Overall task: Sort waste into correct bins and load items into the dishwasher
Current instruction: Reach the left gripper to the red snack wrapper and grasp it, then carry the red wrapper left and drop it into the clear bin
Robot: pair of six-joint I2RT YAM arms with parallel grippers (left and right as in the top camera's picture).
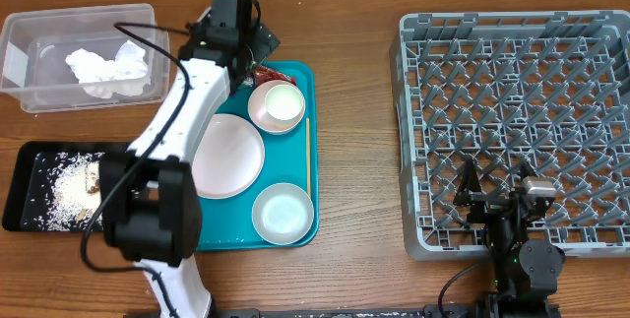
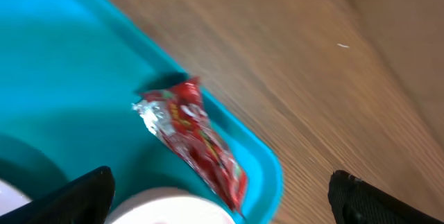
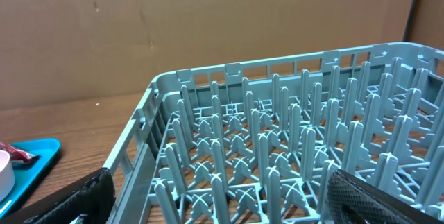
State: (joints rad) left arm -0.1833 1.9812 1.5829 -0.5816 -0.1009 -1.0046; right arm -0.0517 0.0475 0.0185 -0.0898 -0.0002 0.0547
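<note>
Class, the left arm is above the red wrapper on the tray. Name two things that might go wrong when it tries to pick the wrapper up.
1. The wrapper lies against the raised rim of the tray, so a finger may catch the rim and miss.
2. The bowl sits close beside it; the open left fingers might knock it.

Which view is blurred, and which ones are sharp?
Left wrist: blurred, the red wrapper and the tray edge look soft. Right wrist: sharp on the rack. Overhead: sharp and evenly lit, only faint shadows.
</note>
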